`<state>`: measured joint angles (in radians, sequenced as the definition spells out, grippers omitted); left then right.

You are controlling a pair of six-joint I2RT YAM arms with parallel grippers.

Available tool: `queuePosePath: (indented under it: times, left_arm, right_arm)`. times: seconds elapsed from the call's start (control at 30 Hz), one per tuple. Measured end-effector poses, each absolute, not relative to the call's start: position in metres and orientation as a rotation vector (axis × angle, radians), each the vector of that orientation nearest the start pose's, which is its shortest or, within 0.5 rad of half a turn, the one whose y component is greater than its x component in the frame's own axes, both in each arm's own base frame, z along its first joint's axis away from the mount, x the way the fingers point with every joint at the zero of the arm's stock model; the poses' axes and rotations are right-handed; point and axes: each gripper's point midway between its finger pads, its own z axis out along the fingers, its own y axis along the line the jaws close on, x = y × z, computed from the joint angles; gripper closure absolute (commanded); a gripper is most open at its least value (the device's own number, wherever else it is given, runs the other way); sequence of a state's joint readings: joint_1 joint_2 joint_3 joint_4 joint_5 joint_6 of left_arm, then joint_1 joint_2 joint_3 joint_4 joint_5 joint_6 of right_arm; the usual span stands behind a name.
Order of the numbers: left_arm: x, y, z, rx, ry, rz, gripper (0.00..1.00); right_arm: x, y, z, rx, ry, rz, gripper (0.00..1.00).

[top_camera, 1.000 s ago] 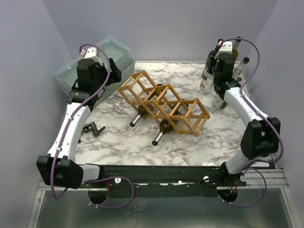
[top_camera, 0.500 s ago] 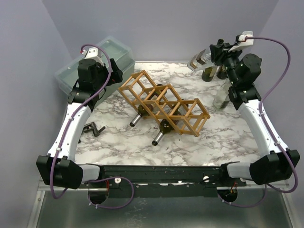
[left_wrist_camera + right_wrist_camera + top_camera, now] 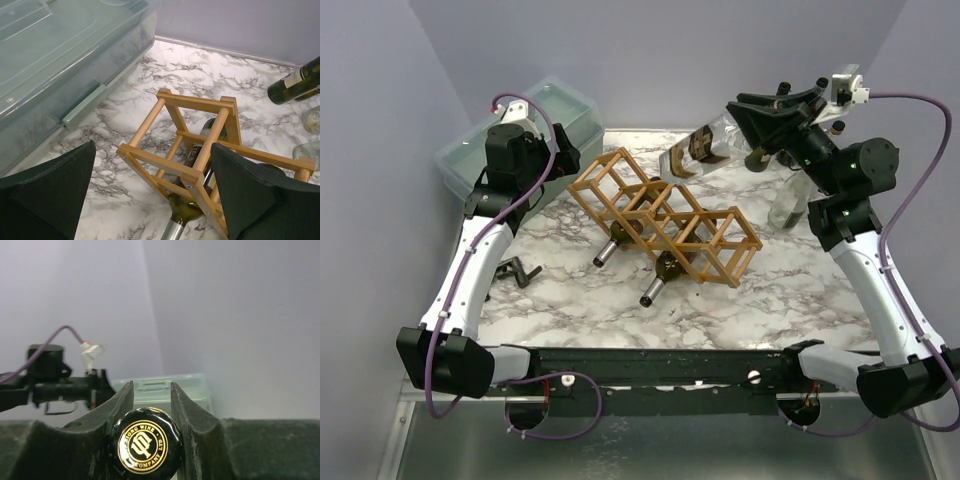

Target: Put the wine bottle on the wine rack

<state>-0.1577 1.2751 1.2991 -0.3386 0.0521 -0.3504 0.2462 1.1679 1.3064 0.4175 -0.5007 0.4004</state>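
The light-brown wooden wine rack [image 3: 665,215] lies slantwise mid-table, with two dark bottles in its cells, their necks [image 3: 653,290] pointing toward the near edge. My right gripper [image 3: 752,128] is shut on the neck of a wine bottle [image 3: 705,150], which hangs nearly level in the air, its base just above the rack's far side. In the right wrist view the fingers [image 3: 187,410] clamp the neck below the black-and-gold cap [image 3: 146,447]. My left gripper [image 3: 520,150] hovers open over the rack's left end [image 3: 200,145], with nothing in it.
A pale green lidded plastic bin [image 3: 555,110] fills the back left corner. A clear bottle [image 3: 785,205] and further bottles [image 3: 835,130] stand at the back right. A small black object [image 3: 517,270] lies by the left arm. Walls close in on three sides.
My right arm swung up and to the left, tipping the bottle from upright at the back right to nearly level, base toward the rack. The left arm has not moved.
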Motion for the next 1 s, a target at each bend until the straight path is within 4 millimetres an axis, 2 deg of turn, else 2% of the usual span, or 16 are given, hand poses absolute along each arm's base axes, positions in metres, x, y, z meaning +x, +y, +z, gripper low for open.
queuePosePath:
  times: [0.17, 0.27, 0.43, 0.6, 0.7, 0.83, 1.0]
  left_arm:
    - [0.402, -0.088, 0.318, -0.144, 1.898, -0.392, 0.01]
    - [0.402, -0.087, 0.318, -0.144, 1.898, -0.384, 0.02]
    - [0.403, -0.085, 0.318, -0.145, 1.897, -0.375, 0.01]
    - [0.403, -0.084, 0.317, -0.142, 1.897, -0.367, 0.01]
    - [0.403, -0.082, 0.318, -0.143, 1.894, -0.352, 0.01]
    - [0.403, -0.074, 0.322, -0.158, 1.879, -0.306, 0.01]
    - [0.401, -0.050, 0.331, -0.230, 1.838, -0.202, 0.01]
  right_arm:
    - [0.285, 0.239, 0.536, -0.545, 1.029, 1.032, 0.99]
    - [0.263, 0.277, 0.525, -0.635, 1.051, 1.140, 0.99]
    - [0.251, 0.329, 0.513, -0.724, 1.113, 1.204, 0.99]
    - [0.254, 0.363, 0.492, -0.773, 1.207, 1.198, 0.99]
    - [0.254, 0.386, 0.473, -0.832, 1.246, 1.127, 0.99]
    - [0.223, 0.421, 0.438, -0.988, 1.271, 1.056, 0.99]
    - [0.184, 0.447, 0.409, -1.150, 1.221, 0.954, 1.00]
